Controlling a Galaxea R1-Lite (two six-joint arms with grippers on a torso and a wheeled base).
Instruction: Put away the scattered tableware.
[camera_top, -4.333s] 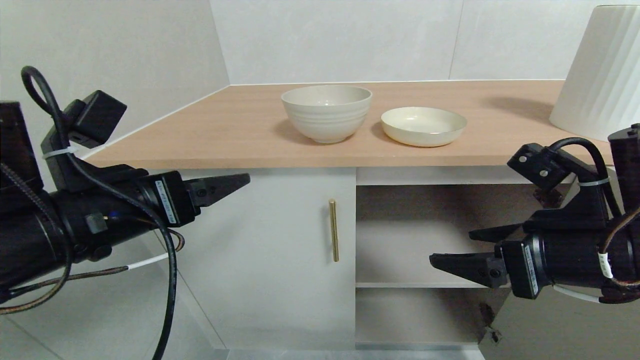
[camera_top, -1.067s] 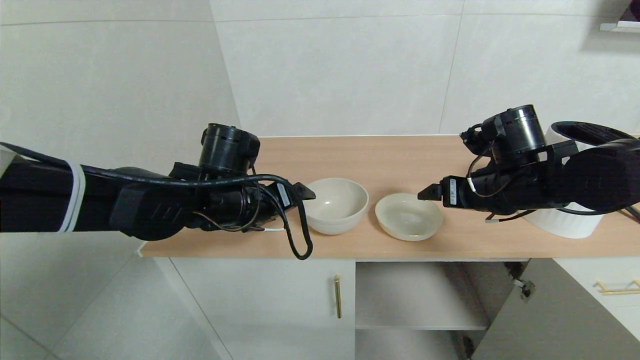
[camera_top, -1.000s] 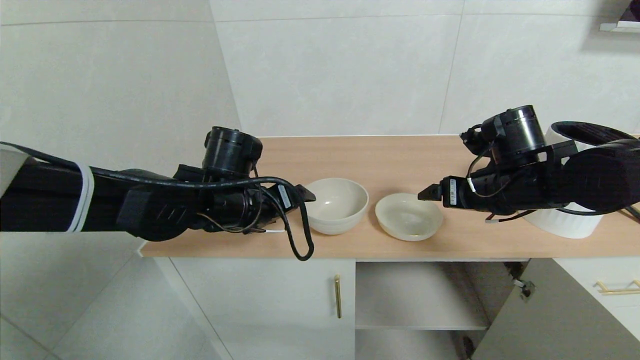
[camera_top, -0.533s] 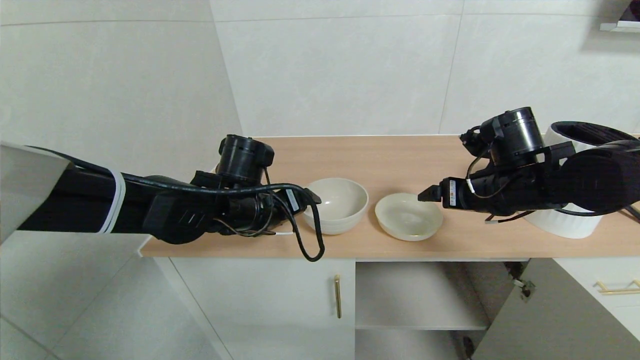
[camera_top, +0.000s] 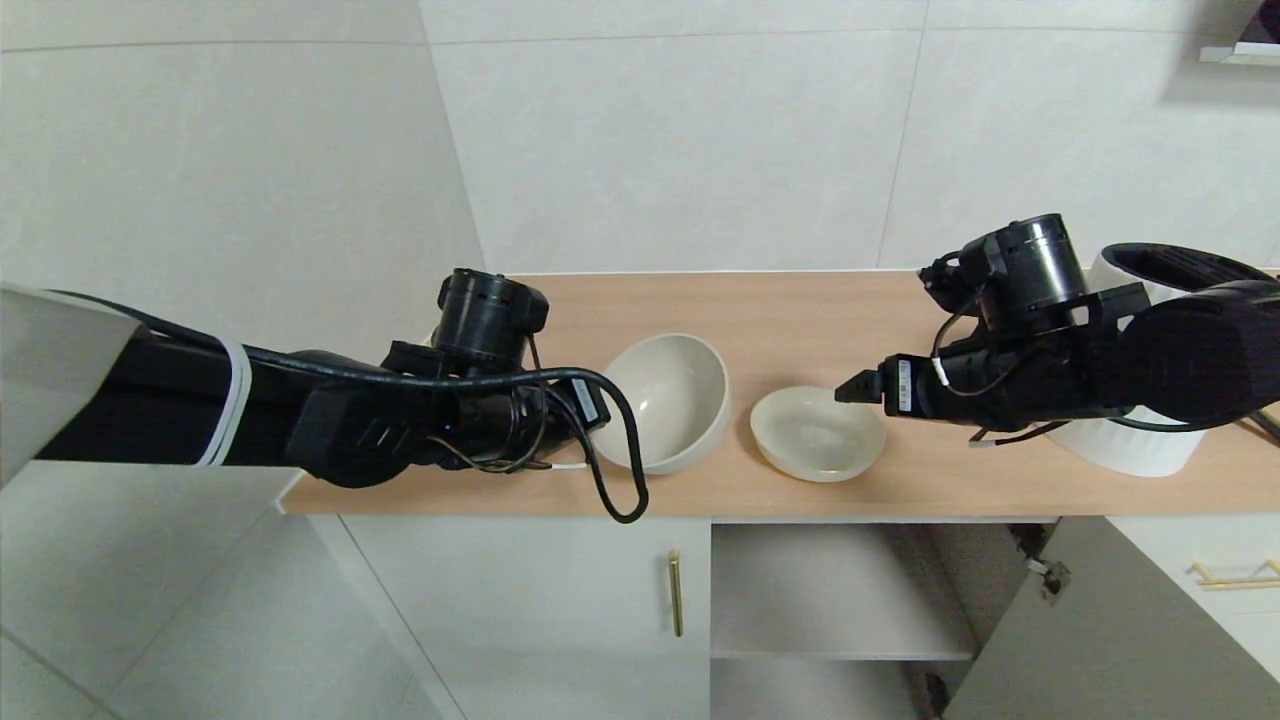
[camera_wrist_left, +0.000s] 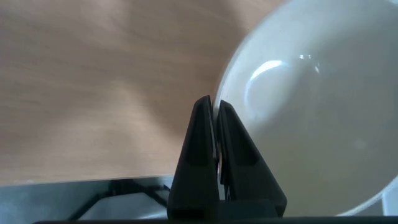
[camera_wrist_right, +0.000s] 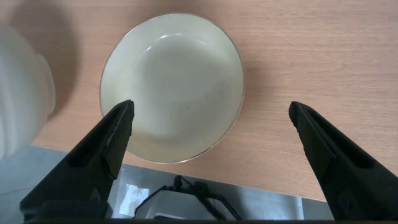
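Neither piece stowed: left gripper (camera_wrist_left: 216, 102) clamps the tilted deep bowl (camera_top: 665, 400) by its rim between its fingers, while the shallow dish (camera_top: 815, 432) sits on the countertop (camera_top: 800, 310) beneath the right gripper's (camera_top: 845, 388) spread fingers.

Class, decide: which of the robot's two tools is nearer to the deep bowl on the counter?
Left. The left tool is shut on the deep bowl at its rim, with the bowl tilted. The right tool is open over the shallow dish beside it, apart from the bowl.
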